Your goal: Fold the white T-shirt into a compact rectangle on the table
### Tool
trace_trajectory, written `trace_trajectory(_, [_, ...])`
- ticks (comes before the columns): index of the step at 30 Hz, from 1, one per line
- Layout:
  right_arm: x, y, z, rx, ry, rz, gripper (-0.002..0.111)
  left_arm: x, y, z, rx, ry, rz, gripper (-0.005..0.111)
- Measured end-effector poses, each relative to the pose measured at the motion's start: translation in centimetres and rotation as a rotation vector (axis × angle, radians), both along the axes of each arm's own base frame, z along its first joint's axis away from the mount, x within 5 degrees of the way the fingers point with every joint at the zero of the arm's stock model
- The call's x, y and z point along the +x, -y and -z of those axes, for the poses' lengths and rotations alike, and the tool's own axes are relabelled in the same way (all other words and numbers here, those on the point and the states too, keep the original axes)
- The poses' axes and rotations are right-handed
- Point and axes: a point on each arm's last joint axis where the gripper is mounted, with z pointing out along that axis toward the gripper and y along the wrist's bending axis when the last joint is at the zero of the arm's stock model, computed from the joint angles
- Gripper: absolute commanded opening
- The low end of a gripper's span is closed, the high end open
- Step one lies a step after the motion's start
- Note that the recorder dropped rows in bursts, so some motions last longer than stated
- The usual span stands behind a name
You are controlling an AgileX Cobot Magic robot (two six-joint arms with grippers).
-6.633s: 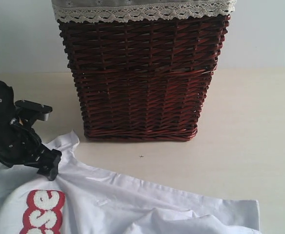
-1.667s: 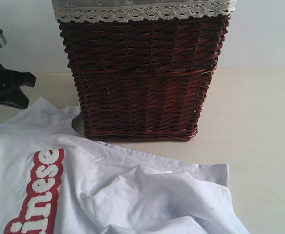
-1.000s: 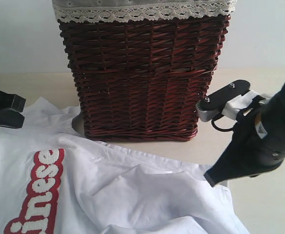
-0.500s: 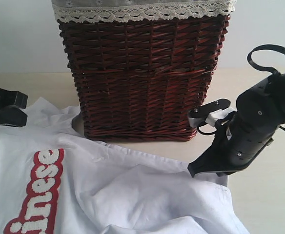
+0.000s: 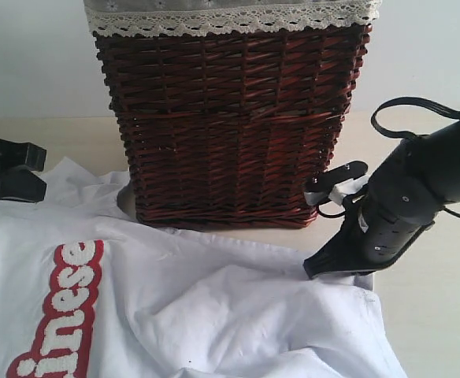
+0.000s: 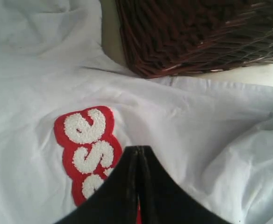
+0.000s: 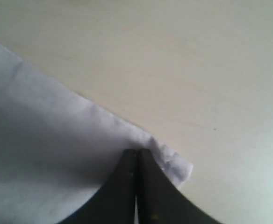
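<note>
The white T-shirt (image 5: 214, 315) lies rumpled on the table (image 5: 435, 331) in front of the basket, its red patch with fuzzy white letters (image 5: 57, 315) at the lower left. My right gripper (image 5: 309, 274) is shut, and its tip presses on the cloth just inside the shirt's far right corner. In the right wrist view the closed tips (image 7: 136, 152) rest on the T-shirt (image 7: 43, 140) beside that corner; no cloth shows between them. My left gripper (image 5: 17, 177) hovers at the left edge. It is shut (image 6: 137, 148) and empty, above the red patch (image 6: 87, 149).
A tall dark brown wicker basket (image 5: 230, 118) with a lace-edged liner stands just behind the shirt, close to both arms. The basket's lower corner (image 6: 192, 32) shows in the left wrist view. Bare tabletop (image 7: 174, 56) stretches to the right of the shirt's corner.
My right arm has swung in from the right and come down, bringing its shut tip onto the shirt's right corner. The cloth there has bunched slightly. The left gripper has risen.
</note>
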Motion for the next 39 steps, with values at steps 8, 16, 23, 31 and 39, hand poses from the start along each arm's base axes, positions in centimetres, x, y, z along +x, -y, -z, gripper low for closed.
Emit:
trace_trajectory(8, [1.9, 2.9, 0.1, -0.042, 0.103, 0.063, 0.000, -0.4, 0.2, 0.1, -0.014, -0.042, 0.020, 0.000])
trace_trajectory(16, [4.7, 3.9, -1.1, -0.053, 0.177, 0.092, 0.000, -1.0, 1.1, 0.1, -0.045, -0.081, 0.072, 0.000])
trace_trajectory(23, [6.3, 3.5, -3.3, -0.066, 0.188, 0.096, 0.000, -1.6, 1.8, -0.7, -0.047, -0.057, 0.107, 0.000])
trace_trajectory(31, [3.0, 1.5, -9.2, 0.079, 0.118, -0.003, 0.000, -1.5, 1.7, -1.0, -0.044, -0.024, 0.094, 0.000])
trace_trajectory(39, [-5.7, 3.4, -13.5, 0.039, 0.059, -0.042, 0.000, -1.5, 1.6, -0.9, -0.027, -0.018, 0.099, 0.000])
